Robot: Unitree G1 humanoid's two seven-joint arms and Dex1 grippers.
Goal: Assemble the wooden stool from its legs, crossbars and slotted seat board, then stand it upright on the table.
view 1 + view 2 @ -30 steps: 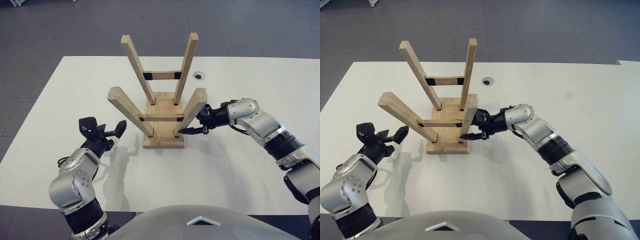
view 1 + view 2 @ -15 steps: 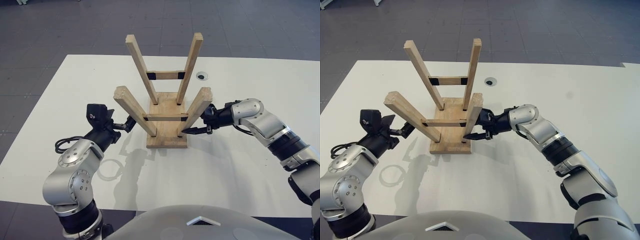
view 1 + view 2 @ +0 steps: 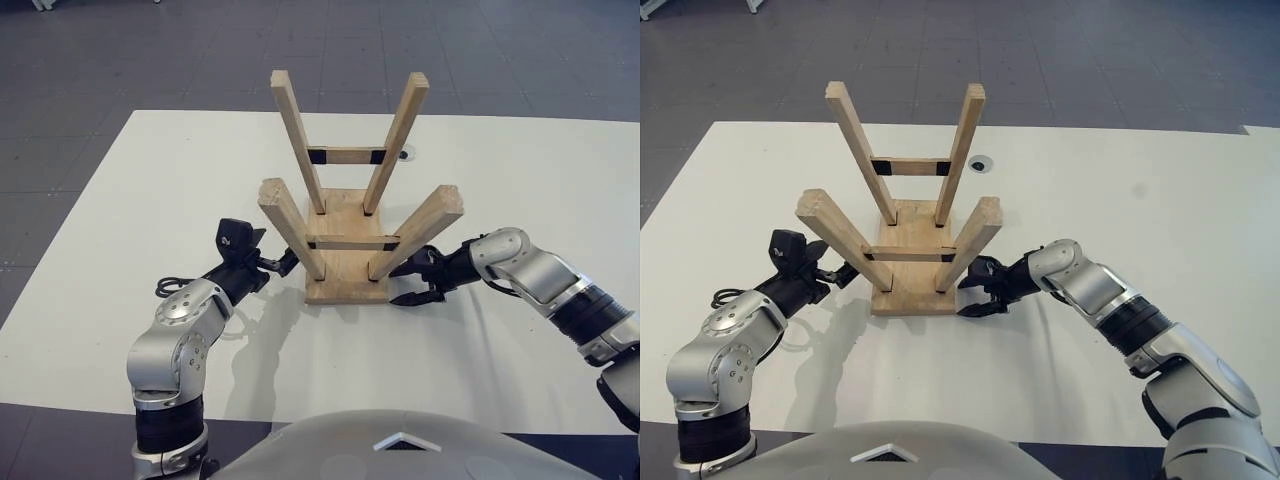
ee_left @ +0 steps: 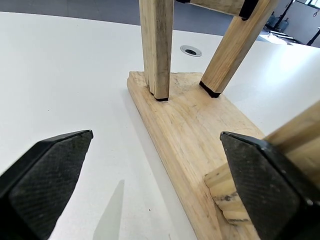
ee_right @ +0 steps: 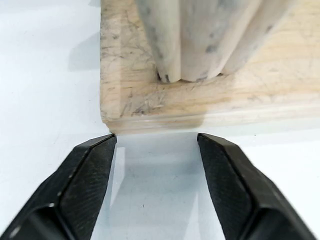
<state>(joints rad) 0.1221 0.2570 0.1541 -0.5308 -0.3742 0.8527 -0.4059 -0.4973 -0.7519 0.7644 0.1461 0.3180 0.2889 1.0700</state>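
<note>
Stool (image 3: 345,215) sat inverted on the table (image 3: 150,170), seat board (image 3: 350,291) flat, legs pointing up. My left gripper (image 3: 273,262) was spread open at the board's left edge beside the near left leg (image 3: 290,225). Right gripper (image 3: 408,284), also open, sat low at the near right corner, board between the two.

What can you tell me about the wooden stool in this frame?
The wooden stool is pale, bare-looking wood, assembled and upside down: its seat board lies flat on the white table, four splayed legs pointing up. Two crossbars join the legs in pairs, with dark marks at the joints. The open left tool sits by the near left leg, the open right tool at the board's near right corner; neither clearly grips it.
</note>
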